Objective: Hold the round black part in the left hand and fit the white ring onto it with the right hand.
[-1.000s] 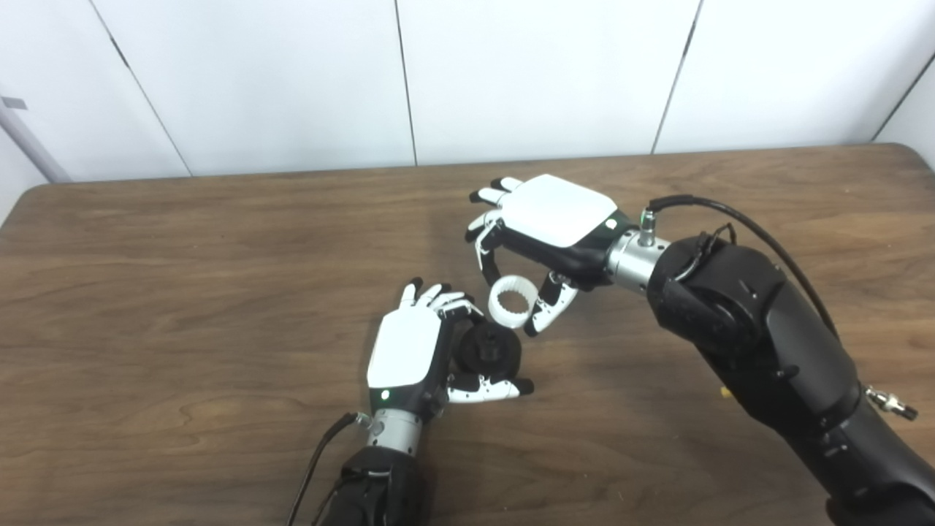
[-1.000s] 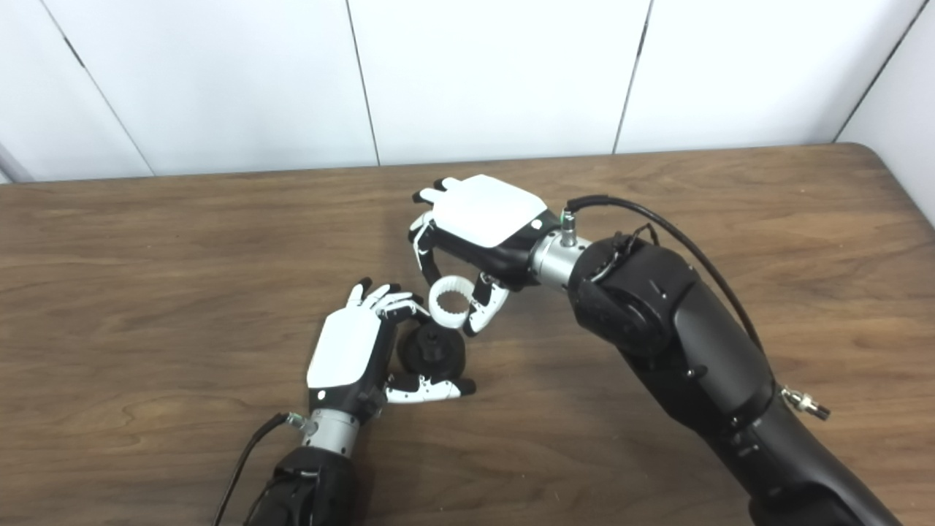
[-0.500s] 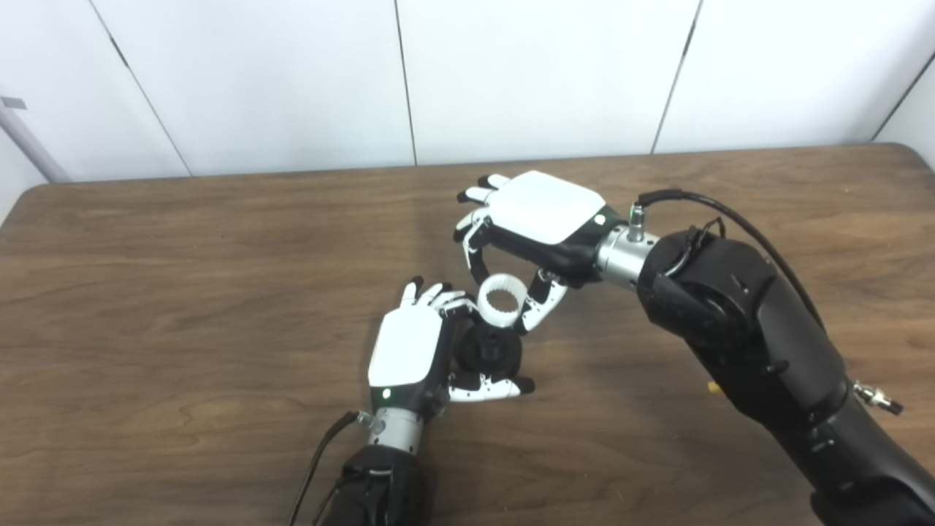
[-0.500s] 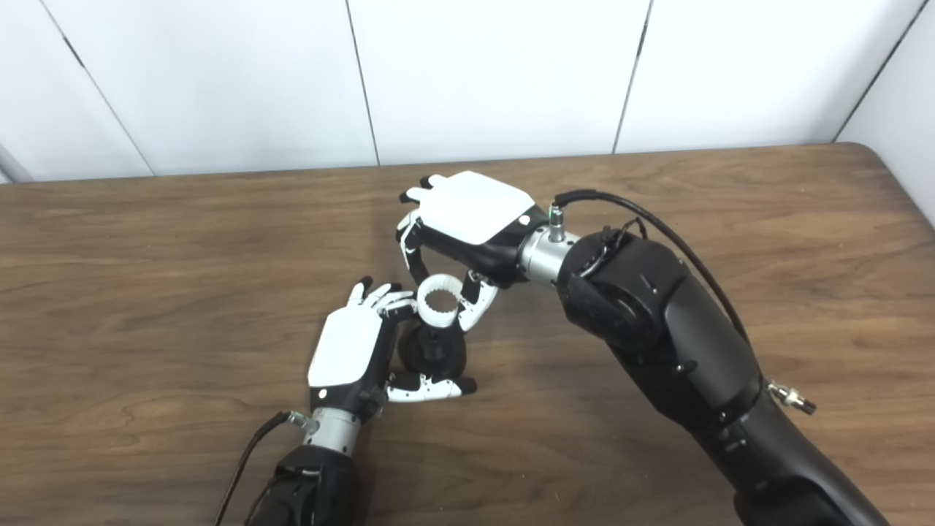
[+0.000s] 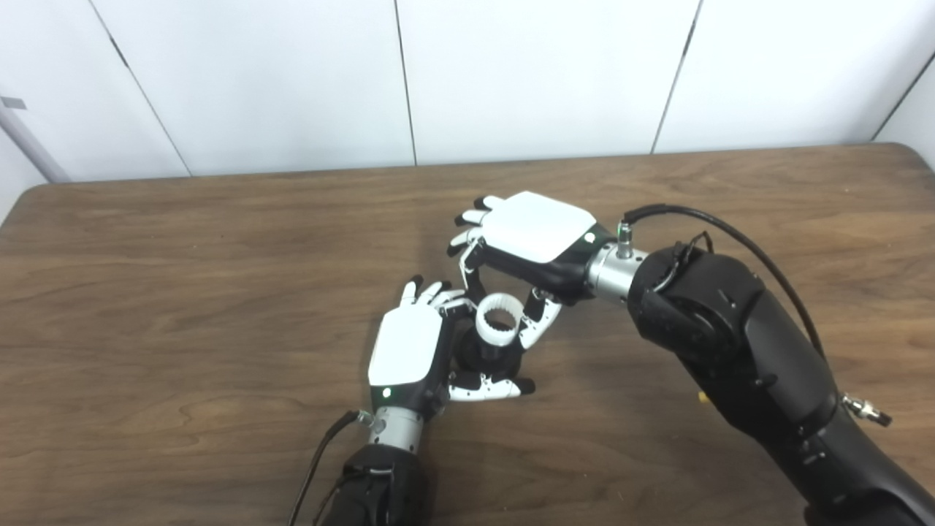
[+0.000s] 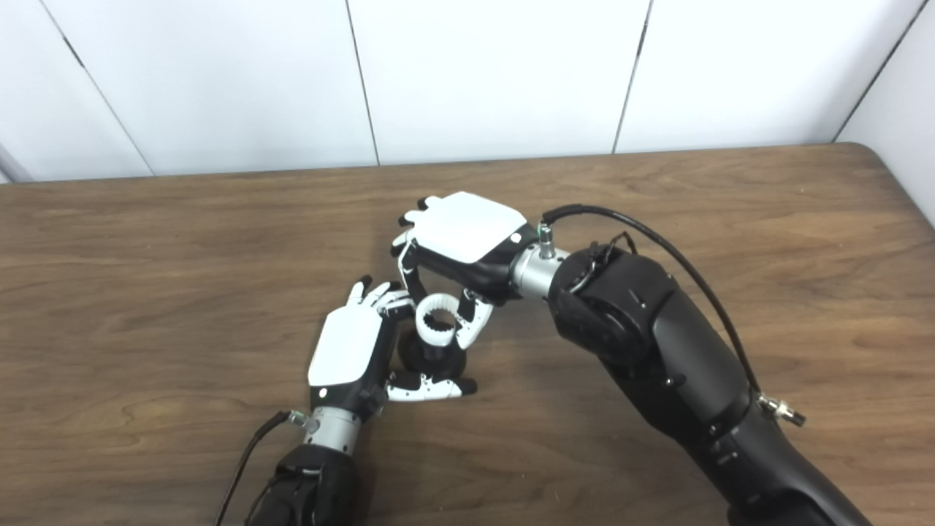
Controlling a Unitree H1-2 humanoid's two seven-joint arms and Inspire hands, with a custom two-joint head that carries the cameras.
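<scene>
The round black part (image 5: 488,354) is cupped in the left hand (image 5: 409,351), just above the wooden table (image 5: 182,292), with fingers and thumb closed around its sides. The toothed white ring (image 5: 498,328) is pinched by its outer wall between the thumb and fingers of the right hand (image 5: 529,237) and is held directly over the black part, apparently touching its top; whether it is seated cannot be told. Both pieces are judged to be light, rigid plastic, slippery at the rim, so the ring is best gripped at opposite outer edges. The inner teeth are shown more plainly in the right eye view, the black part's near side in the left.
</scene>
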